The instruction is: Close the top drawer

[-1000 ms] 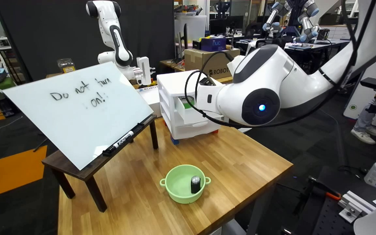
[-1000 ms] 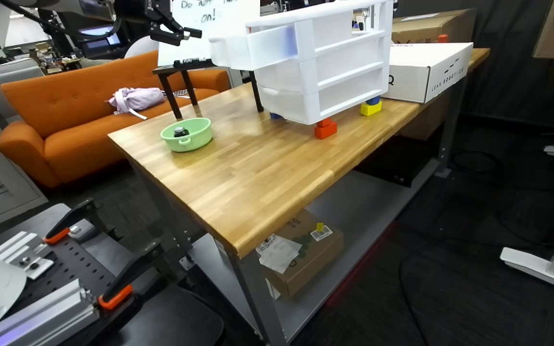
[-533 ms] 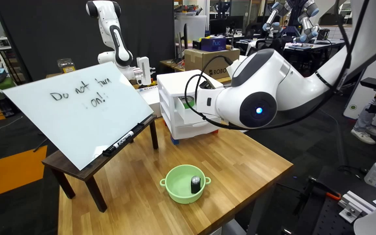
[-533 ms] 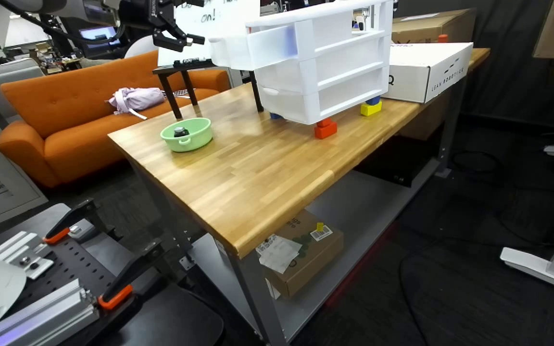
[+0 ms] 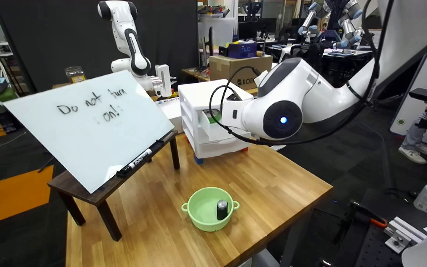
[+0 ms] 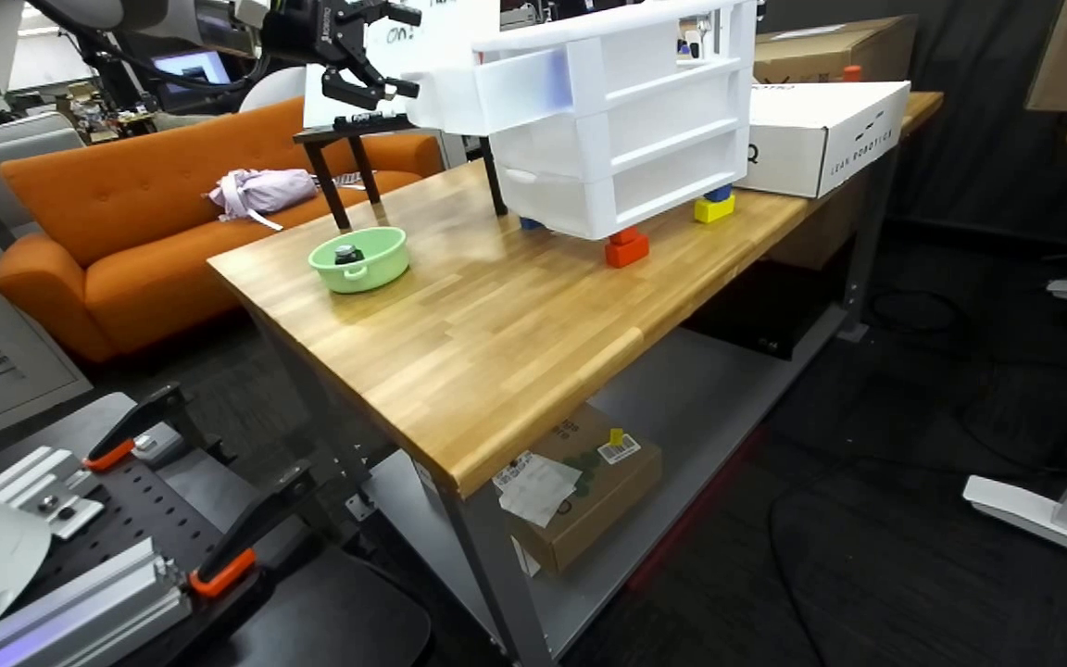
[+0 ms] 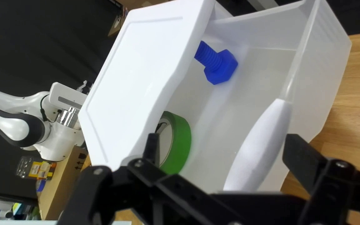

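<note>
Two fingers (image 7: 303, 159) spread apart, one extended top drawer (image 7: 322, 68), inside one bolt (image 7: 221, 68), one tape roll (image 7: 182, 145)

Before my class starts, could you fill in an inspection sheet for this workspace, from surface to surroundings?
Surface: wooden tabletop, bearing the drawer unit on coloured blocks.
Job's things: top drawer, pulled out; green tape roll and blue bolt inside.
Clutter: green bowl holding a black, silver-topped object; whiteboard on a dark stand.
Grippers: fingers open, nothing held; contact with the top drawer unclear.
Cables: black cable looped along the arm, seen before the drawer unit in an exterior view.
Surroundings: orange sofa, second white arm, a person's legs.
</note>
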`<state>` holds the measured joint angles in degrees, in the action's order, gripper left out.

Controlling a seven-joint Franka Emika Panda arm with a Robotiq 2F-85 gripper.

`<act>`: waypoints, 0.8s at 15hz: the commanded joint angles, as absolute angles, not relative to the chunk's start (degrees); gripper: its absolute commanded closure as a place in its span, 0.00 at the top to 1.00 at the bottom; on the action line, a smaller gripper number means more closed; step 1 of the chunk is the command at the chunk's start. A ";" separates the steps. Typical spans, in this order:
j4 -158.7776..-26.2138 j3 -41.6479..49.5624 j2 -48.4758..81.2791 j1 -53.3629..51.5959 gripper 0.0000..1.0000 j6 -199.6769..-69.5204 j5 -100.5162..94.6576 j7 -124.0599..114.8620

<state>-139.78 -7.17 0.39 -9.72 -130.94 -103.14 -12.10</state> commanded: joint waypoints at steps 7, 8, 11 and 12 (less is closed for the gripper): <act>-136.20 -6.35 2.75 -7.07 0.71 -135.97 -105.33 -12.64; -136.15 -6.34 2.64 -7.00 0.64 -136.12 -105.33 -12.61; -136.05 -6.19 2.57 -6.77 0.42 -136.92 -105.33 -12.59; -136.08 -6.13 2.61 -6.63 0.37 -137.23 -105.35 -12.62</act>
